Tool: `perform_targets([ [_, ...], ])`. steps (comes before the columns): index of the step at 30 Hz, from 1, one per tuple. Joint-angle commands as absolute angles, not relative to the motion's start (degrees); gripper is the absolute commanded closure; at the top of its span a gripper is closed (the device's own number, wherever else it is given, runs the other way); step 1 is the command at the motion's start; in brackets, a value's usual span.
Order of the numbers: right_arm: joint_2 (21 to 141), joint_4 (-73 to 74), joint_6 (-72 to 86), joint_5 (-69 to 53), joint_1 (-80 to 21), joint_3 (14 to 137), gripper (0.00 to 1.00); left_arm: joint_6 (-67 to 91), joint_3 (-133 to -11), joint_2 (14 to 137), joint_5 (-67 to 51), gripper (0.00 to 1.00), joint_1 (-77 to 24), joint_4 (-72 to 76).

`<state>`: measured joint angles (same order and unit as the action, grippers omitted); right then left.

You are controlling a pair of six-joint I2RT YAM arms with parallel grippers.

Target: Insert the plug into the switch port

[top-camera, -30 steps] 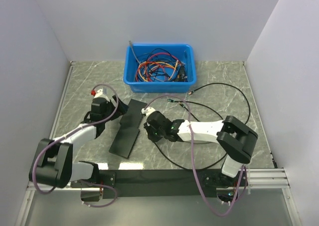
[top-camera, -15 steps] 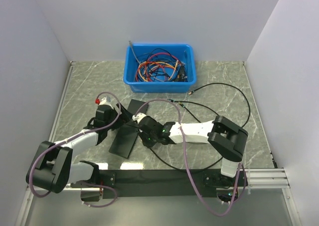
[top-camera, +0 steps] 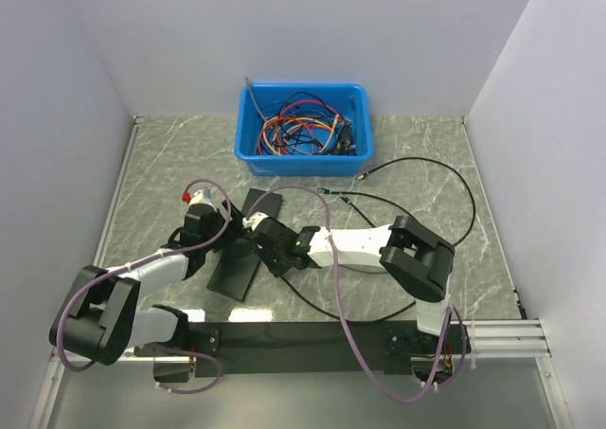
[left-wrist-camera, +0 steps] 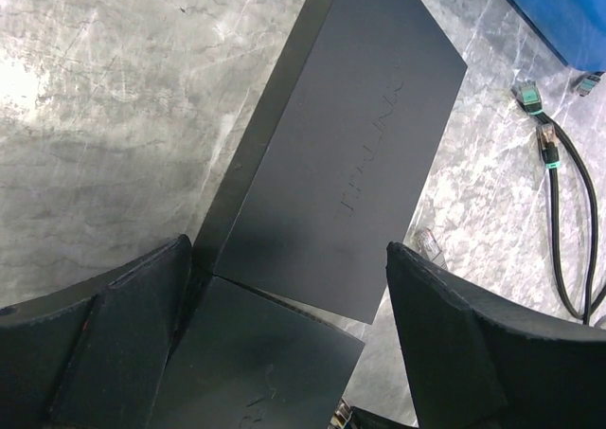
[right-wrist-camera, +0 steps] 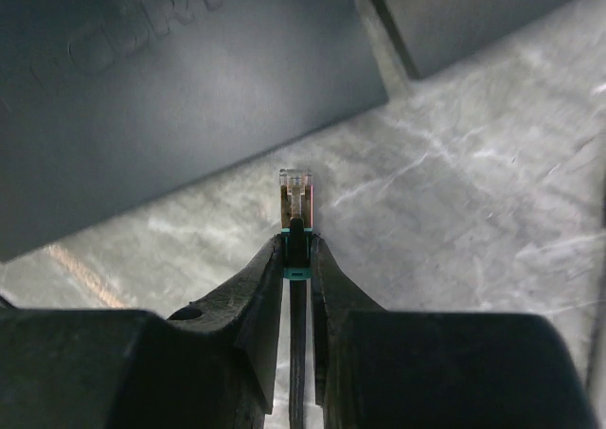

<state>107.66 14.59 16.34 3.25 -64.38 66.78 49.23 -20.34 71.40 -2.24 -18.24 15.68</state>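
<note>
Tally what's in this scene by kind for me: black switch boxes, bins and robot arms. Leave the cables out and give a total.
Black switch boxes: 2, long one, short one
Blue bin: 1
Robot arms: 2, left arm, right arm
Total: 5

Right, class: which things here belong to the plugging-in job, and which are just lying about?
For the job: plug, pinched in the right claw; black switch; left claw, open over it.
Lying about: blue bin of tangled cables; three loose cable ends.
</note>
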Motion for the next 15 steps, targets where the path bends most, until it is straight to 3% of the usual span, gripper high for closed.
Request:
perform_targets([
  [1,109.0,16.3,14.8,5.1,-64.8,70.5,1.0,50.7,-19.3,71.2,-2.0,0.1,-19.2,15.0],
  [15,109.7,18.5,14.1,5.4,-65.1,73.4,1.0,51.3,-18.8,75.2,-0.7,0.14,-21.4,17.8],
])
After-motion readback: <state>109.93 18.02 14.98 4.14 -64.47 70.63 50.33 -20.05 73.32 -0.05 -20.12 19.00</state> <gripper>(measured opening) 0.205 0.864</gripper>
